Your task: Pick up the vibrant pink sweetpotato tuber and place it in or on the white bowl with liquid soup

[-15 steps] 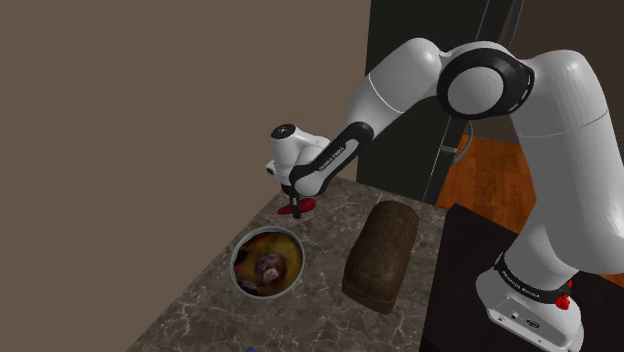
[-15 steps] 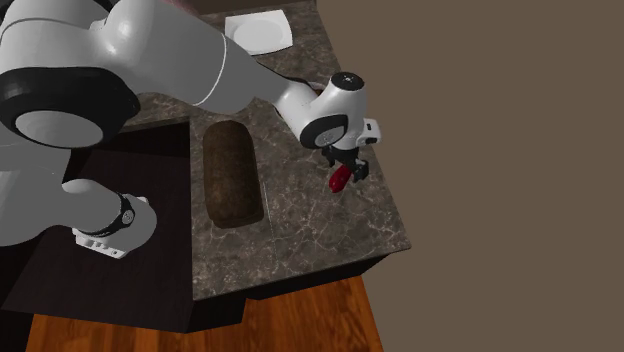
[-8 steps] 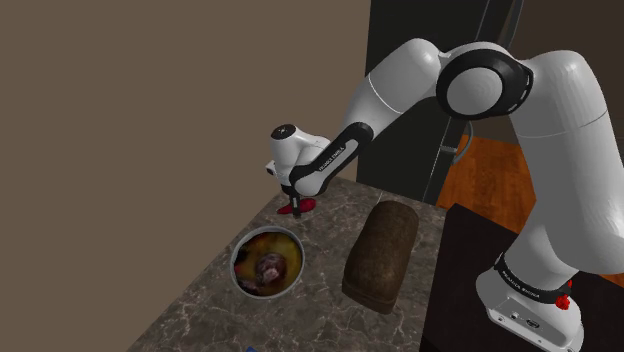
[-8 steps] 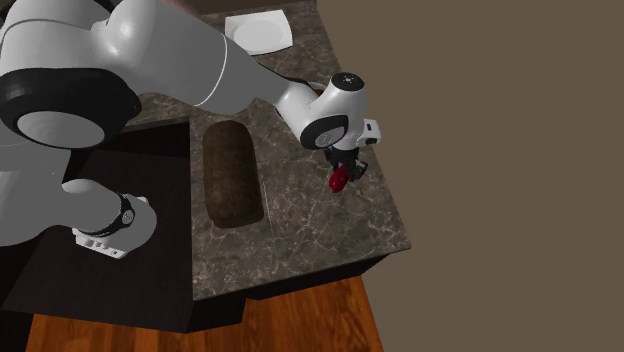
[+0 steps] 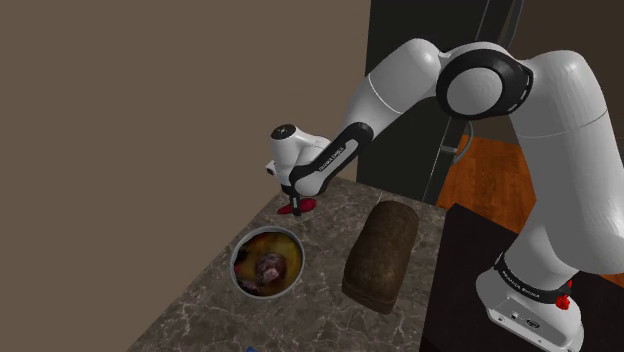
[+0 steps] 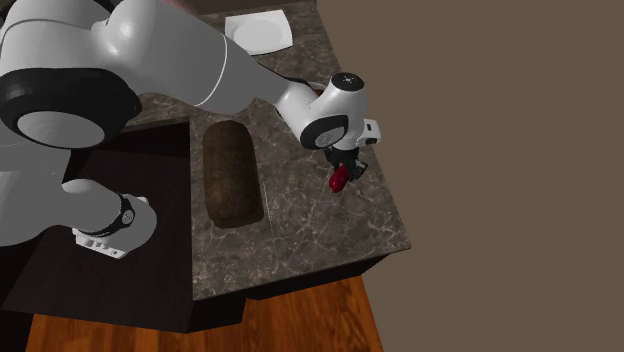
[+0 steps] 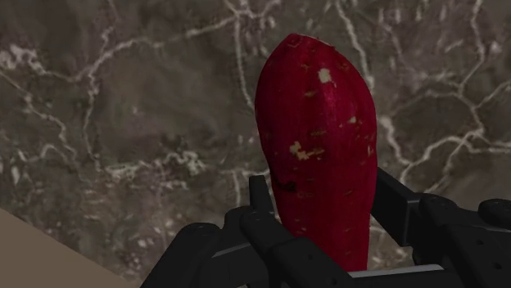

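Closest to me is the black stand (image 5: 462, 290), with the white arm (image 5: 545, 130) rising off it and reaching out over the dark marbled counter (image 5: 320, 312); just beside the stand a long dark brown loaf (image 5: 382, 255) lies flat on the stone, its length running away from the counter's front edge.

Past the loaf, toward the shoulder view's left, sits the bowl (image 5: 267, 263); its rim looks pale grey, there is yellow-orange soup in it, and a brownish lump rests in the middle; it stands apart from the loaf.

Beyond the bowl, near the far edge of the counter by the wall, hangs the gripper (image 5: 293, 208); its two black fingers (image 7: 260, 196) are clamped on the sweet potato (image 7: 318, 139), one at each side of its lower part; the tuber is a deep pinkish red with small pale flecks, and its free rounded end points sideways along the counter, crosswise to the fingers; whether that end touches the counter I cannot tell. The tuber is well short of the bowl, over bare stone.

From the second exterior view the gripper (image 6: 343, 178) and the red tuber (image 6: 340, 179) show close to the counter's wall-side edge, the loaf (image 6: 231, 172) lying on the other side of them.

Farther off, a white square dish (image 6: 258, 30) sits at the counter's far end; a plain brown wall (image 5: 150, 100) runs along the counter, and a reddish wooden floor (image 6: 200, 322) shows below.
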`<control>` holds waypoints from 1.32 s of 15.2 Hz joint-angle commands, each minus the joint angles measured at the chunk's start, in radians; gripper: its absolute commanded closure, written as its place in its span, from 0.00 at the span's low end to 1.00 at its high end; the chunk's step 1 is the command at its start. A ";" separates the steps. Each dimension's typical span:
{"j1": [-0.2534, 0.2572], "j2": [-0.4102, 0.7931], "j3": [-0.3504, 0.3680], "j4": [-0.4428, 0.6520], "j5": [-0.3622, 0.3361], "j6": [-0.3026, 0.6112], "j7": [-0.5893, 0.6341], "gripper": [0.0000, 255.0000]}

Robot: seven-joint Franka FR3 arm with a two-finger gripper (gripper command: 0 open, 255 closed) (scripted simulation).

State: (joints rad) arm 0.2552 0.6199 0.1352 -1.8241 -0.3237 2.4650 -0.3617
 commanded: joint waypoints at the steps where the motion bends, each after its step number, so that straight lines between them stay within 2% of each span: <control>1: 0.000 0.000 0.000 0.000 0.000 0.000 0.000 1.00; 20: -0.024 -0.170 0.038 0.012 0.059 -0.177 -0.057 1.00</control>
State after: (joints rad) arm 0.2315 0.4574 0.1716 -1.8159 -0.2675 2.2988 -0.4164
